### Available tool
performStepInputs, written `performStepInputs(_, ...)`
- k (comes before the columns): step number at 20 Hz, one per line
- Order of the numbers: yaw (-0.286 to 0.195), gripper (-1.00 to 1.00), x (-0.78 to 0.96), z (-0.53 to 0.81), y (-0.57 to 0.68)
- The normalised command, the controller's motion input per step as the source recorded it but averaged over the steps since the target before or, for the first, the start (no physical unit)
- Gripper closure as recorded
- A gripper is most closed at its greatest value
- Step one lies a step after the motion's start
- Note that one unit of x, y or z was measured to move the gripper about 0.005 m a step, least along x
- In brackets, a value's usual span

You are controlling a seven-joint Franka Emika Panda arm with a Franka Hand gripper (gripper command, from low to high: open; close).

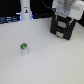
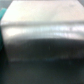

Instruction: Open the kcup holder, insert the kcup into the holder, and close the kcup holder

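The kcup, a tiny white pod with a green top, stands alone on the white table in the exterior view's left half. The kcup holder, a black boxy drawer unit with pale fronts, stands at the exterior view's upper right. My gripper hangs right over the holder, its white hand close above the top. The blur hides how the jaws stand. The wrist view is filled by a blurred grey surface, seemingly the holder's top, very close. Only a teal finger edge shows there, at the left.
A tall white bottle-like post stands at the back, on the exterior view's left. A dark strip runs along the table's far edge.
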Motion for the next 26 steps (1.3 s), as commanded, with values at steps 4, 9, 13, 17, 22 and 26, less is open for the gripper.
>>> performStepInputs(4,-0.006,1.0,-0.02,-0.01,0.0)
performStepInputs(9,-0.003,1.0,0.02,0.0,0.0)
performStepInputs(13,-0.003,1.0,0.05,0.0,0.0)
performStepInputs(17,-0.016,1.0,0.19,0.0,0.0)
performStepInputs(22,-0.032,1.0,0.71,0.08,-0.08)
performStepInputs(26,-0.027,1.0,0.89,0.2,-0.17)
